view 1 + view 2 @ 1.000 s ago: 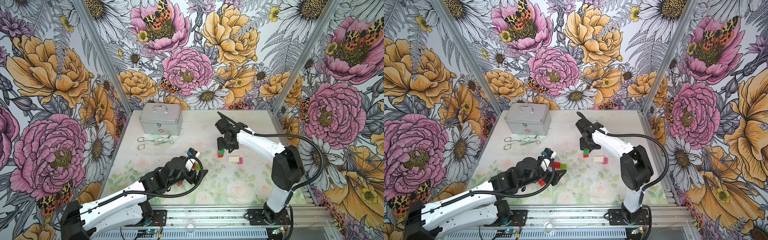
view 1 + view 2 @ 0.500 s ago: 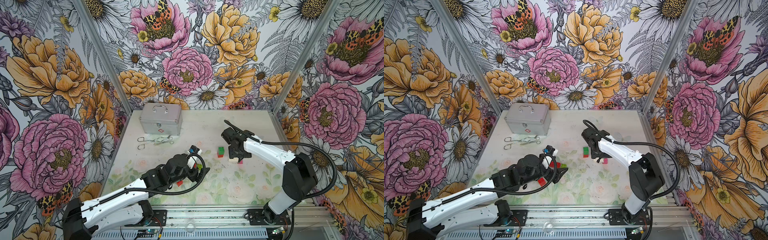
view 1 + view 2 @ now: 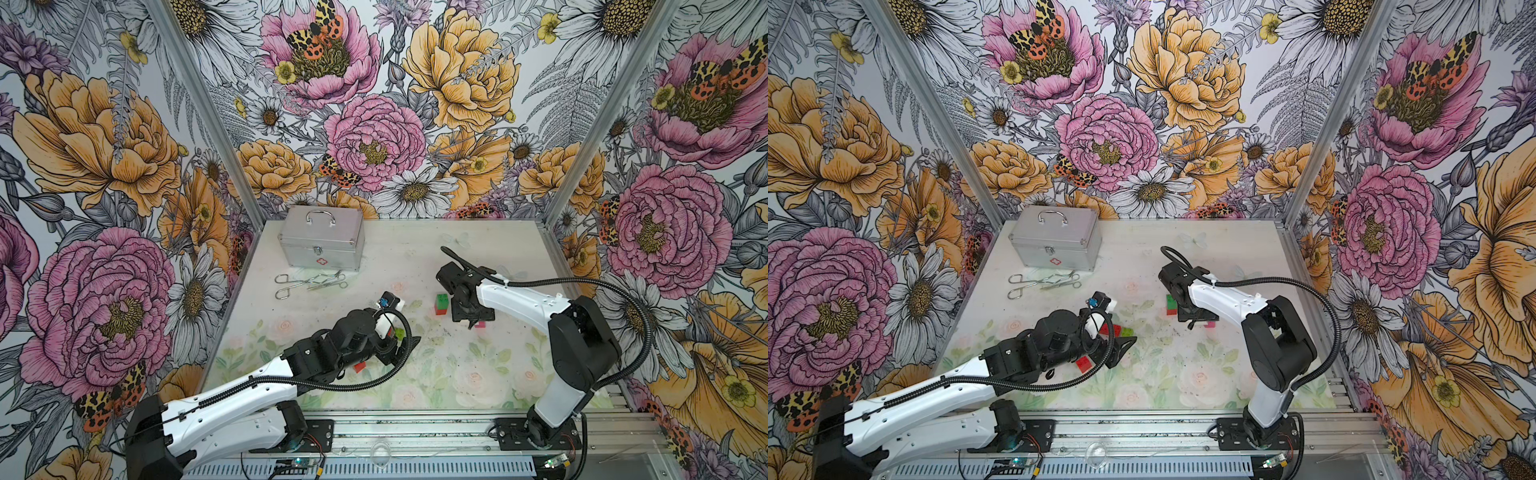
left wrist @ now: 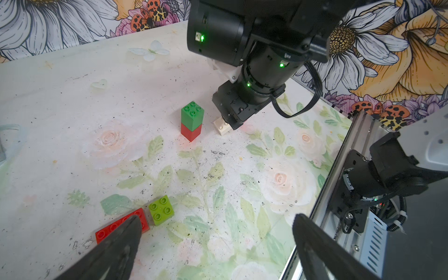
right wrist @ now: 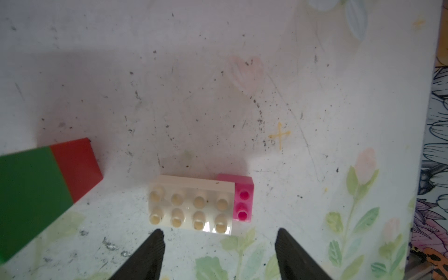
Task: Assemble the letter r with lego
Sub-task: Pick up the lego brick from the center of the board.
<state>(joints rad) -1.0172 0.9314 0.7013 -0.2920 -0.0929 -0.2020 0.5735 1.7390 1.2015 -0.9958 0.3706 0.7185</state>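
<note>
Where both top views look down on the scuffed, flower-printed bench (image 3: 415, 249), a glossy dark green studded brick (image 3: 442, 298) sits stacked on a blocky red brick (image 3: 439, 310) beside the right arm. The left wrist view adds a lime four-stud brick (image 4: 161, 210) just beside a long red brick (image 4: 116, 228), and shows the left fingers (image 4: 114, 249) spread wide and empty. The right wrist view reveals a white eight-stud brick (image 5: 191, 206), hidden under the arm from above, abutting a pink brick (image 5: 243, 201). The right fingers (image 5: 145, 257) stand partly apart, holding nothing.

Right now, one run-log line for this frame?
left claw: open, empty, near lime brick | right claw: open, empty, above white brick, pink brick at its end | green-on-red stack: upright
</note>
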